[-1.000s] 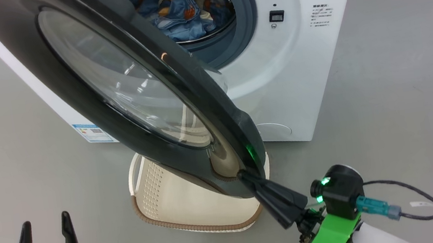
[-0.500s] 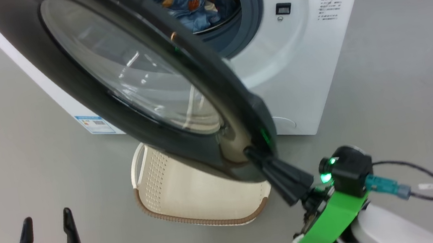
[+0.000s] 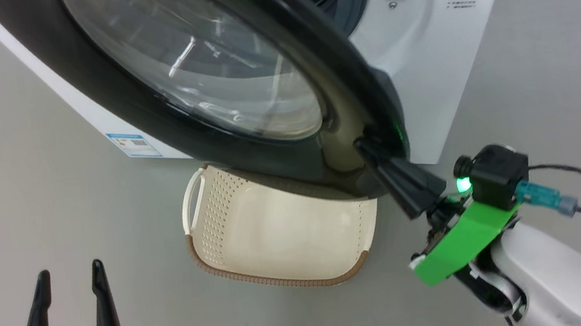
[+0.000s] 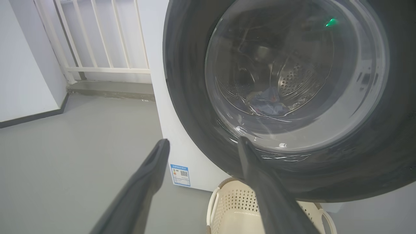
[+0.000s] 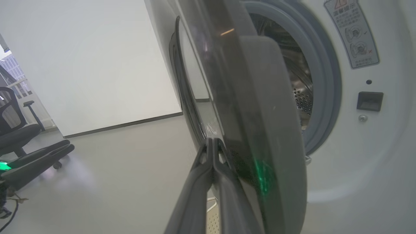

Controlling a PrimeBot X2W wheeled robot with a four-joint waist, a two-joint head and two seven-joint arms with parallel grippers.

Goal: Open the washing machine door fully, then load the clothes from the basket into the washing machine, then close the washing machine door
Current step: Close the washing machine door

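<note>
Jaws on my right arm are closed tight with nothing between them, tips touching the lower outer edge of the washing machine door [image 3: 107, 115], which stands partly open, angled out from the washing machine [image 3: 442, 68] front. Jaws on my left arm are spread wide and hold nothing, well apart from the door. Basket [image 3: 277, 233] sits on the floor [image 3: 19, 212] beneath the door; clothes [image 4: 268, 105] lie in the steel drum [image 4: 292, 74], visible through the door glass.
</note>
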